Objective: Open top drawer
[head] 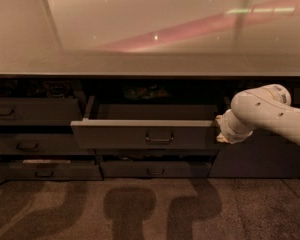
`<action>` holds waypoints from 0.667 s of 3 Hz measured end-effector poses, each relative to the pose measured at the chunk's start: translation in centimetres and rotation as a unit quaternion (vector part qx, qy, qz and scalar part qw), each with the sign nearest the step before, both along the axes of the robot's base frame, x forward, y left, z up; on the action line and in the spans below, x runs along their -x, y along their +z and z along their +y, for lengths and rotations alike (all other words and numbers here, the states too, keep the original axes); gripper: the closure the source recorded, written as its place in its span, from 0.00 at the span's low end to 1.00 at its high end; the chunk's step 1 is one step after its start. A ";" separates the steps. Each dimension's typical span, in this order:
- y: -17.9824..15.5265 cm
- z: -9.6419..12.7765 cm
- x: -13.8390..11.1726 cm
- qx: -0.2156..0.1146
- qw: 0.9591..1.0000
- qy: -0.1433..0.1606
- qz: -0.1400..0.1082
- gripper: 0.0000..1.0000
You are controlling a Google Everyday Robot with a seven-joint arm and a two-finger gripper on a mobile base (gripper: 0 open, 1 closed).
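Observation:
The top drawer [115, 134] is the wide dark grey one in the middle column, and it stands pulled out from the cabinet. Its small loop handle [159, 137] sits at the centre of the flat front. Behind the front the lighter inner tray [155, 112] shows. My white arm [262, 115] reaches in from the right. The gripper [221, 128] is at the right end of the drawer front, mostly hidden behind the wrist, well right of the handle.
A broad glossy countertop [150, 34] overhangs the cabinet. Left of the open drawer are narrower stacked drawers [30, 111]. One lower left drawer [45, 170] and one lower middle drawer [155, 169] jut out slightly. Carpeted floor [150, 209] with arm shadows lies in front.

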State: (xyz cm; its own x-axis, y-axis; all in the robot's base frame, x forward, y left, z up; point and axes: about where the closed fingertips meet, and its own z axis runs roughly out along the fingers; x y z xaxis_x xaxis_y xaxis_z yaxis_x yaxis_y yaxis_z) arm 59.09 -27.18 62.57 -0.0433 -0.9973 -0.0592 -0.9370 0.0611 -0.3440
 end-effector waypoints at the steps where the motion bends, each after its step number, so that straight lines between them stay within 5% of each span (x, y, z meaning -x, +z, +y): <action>1: -0.1 0.0 0.7 0.000 1.000 0.004 0.002 1.00; 2: 0.0 0.0 0.7 0.000 1.000 0.004 0.002 1.00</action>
